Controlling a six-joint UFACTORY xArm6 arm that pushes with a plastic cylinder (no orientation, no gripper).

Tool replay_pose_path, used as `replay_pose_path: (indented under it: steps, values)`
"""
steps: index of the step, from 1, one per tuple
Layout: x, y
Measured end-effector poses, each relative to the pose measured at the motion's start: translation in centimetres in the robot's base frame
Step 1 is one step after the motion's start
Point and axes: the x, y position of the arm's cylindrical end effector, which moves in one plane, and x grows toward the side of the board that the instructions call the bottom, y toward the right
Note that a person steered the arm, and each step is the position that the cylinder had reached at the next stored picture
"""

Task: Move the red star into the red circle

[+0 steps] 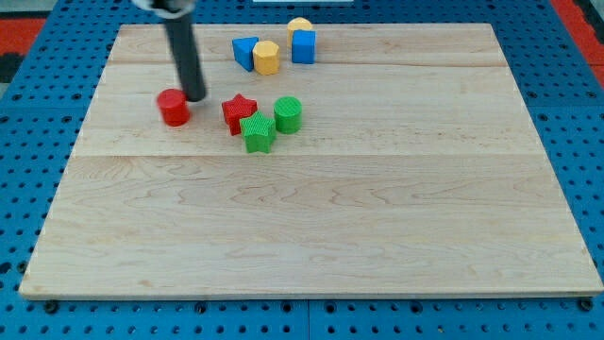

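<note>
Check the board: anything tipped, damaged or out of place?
Nothing stands out. My tip sits just right of the red circle, between it and the red star. The star touches the green star, beside the green cylinder. The blue and yellow blocks cluster near the view's top. All lie flat on the board.

Rod [184,52]: straight, dark grey to black, round in section, smooth with faint gloss, pale highlight down one side. Upper end widens into pale grey collar at view's top edge, cut off by frame. Tip [195,97]: blunt, same dark colour. No cables, screws or markings visible.
</note>
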Motion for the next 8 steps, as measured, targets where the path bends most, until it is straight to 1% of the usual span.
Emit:
replay_pose_path:
  steps: [1, 2, 3, 5, 6, 7, 8]
  values:
    - [0.0, -0.6]
    - [0.0, 8.2]
    - [-0.6, 15.8]
    - [5.0, 8.9]
    - [5.4, 8.6]
    - [8.2, 10.5]
    - [8.1, 4.2]
